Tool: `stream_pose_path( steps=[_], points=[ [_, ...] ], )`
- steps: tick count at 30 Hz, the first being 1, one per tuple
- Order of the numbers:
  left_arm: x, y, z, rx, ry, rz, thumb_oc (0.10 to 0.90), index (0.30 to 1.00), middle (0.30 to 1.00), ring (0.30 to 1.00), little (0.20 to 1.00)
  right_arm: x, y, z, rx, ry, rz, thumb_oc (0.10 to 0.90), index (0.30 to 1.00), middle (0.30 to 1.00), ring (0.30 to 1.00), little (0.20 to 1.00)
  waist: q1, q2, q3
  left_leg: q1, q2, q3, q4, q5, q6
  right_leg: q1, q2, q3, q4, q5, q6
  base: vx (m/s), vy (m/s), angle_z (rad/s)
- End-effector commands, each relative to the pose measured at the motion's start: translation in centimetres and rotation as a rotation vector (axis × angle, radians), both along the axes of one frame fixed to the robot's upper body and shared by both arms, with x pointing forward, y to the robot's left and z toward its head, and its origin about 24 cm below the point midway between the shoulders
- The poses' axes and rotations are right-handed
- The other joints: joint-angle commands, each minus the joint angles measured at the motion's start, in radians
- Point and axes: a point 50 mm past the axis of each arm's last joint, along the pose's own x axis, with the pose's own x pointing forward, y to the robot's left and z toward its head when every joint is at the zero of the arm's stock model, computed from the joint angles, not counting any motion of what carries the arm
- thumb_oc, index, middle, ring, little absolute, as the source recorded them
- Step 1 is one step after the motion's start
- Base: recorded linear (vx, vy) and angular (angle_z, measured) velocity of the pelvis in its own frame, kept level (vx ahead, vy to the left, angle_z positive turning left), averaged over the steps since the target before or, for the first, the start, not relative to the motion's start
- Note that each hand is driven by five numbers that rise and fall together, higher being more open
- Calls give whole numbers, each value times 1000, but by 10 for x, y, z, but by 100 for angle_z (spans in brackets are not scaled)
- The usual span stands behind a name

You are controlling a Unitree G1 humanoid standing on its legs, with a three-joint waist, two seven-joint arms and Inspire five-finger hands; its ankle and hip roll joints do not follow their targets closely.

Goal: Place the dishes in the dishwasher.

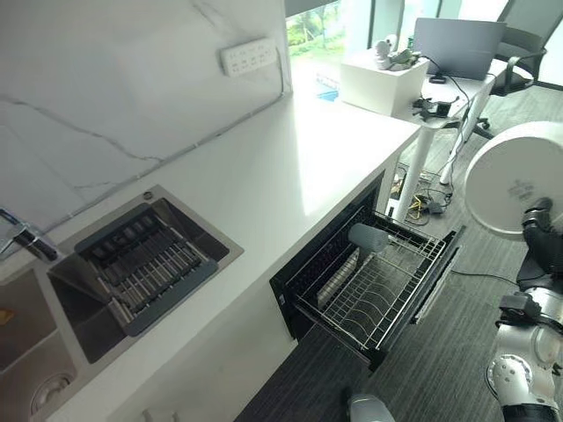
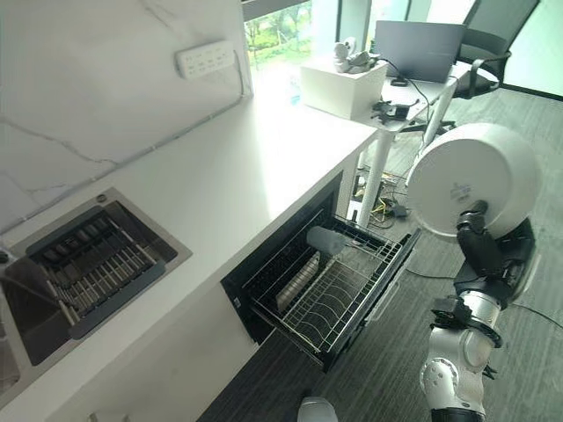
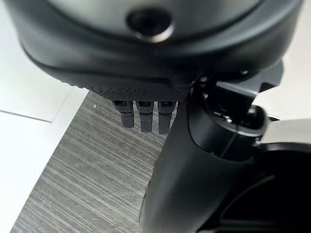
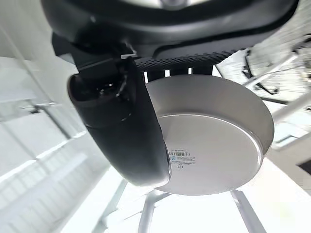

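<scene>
A round white plate (image 2: 471, 176) is held upright in the air, to the right of the dishwasher and above floor level. My right hand (image 2: 488, 251) is shut on its lower rim, with the thumb (image 4: 121, 126) laid over the plate's underside (image 4: 218, 141) and the fingers behind it. The dishwasher drawer (image 1: 308, 303) stands pulled out under the counter, its wire rack (image 1: 378, 303) exposed. A pale cup (image 1: 368, 237) lies at the rack's back. My left hand (image 3: 146, 48) hangs over grey carpet with its fingers (image 3: 146, 116) straight and holding nothing.
A white countertop (image 1: 299, 167) runs along the wall, with a sink holding a dark drain rack (image 1: 145, 259) and a faucet (image 1: 26, 237). Behind it are a power strip (image 1: 249, 55), a desk with a laptop (image 1: 457, 44) and a chair (image 1: 528, 44). Carpet lies before the drawer.
</scene>
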Motion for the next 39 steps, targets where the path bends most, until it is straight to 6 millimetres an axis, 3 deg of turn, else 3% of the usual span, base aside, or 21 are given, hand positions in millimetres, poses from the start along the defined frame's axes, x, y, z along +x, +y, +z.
stream_pose_path(
  steps=[1,5,12,15,21,29,39],
  points=[
    [45,6,6,-26,-146,25,800,900,900,900,900,14,9,58,-204,-230,54,400,300,300,300,300,-1,-37,-12,-45,-14,-106,81,-83,16,107,-34,18,-51,-92,106,27,35,10],
    [45,5,7,-31,-151,46,800,900,900,900,900,21,14,36,-197,-109,85,400,300,300,300,300,19,-37,-7,-54,-25,-127,81,-83,20,116,-42,-4,-51,-97,103,36,36,21],
    [42,6,7,-33,-146,78,800,900,900,900,900,22,12,14,-192,10,71,400,300,300,300,300,36,-41,-2,-60,-28,-139,81,-81,23,138,-52,-39,-51,-107,99,46,22,19],
    [40,9,8,-31,-148,83,800,900,900,900,900,21,5,-11,-148,133,24,400,300,300,300,300,51,-44,2,-66,-34,-158,81,-82,27,156,-51,-58,-51,-117,91,76,6,18],
    [47,12,10,-28,-178,54,800,900,900,900,900,19,4,-35,-168,263,42,400,300,300,300,300,64,-40,19,-78,-39,-188,81,-79,32,185,-41,-83,-51,-133,73,30,-2,21],
    [46,15,11,-32,-206,79,800,900,900,900,900,21,-3,-47,-324,413,69,400,300,300,300,300,83,-26,41,-93,-49,-212,81,-75,23,199,-48,-117,-51,-150,62,-14,10,19],
    [45,20,12,-63,-220,109,800,900,900,900,900,40,-9,-36,-792,623,104,400,300,300,300,300,120,-20,68,-113,-59,-233,81,-65,18,200,-59,-150,-51,-152,57,-10,3,12]
  ],
)
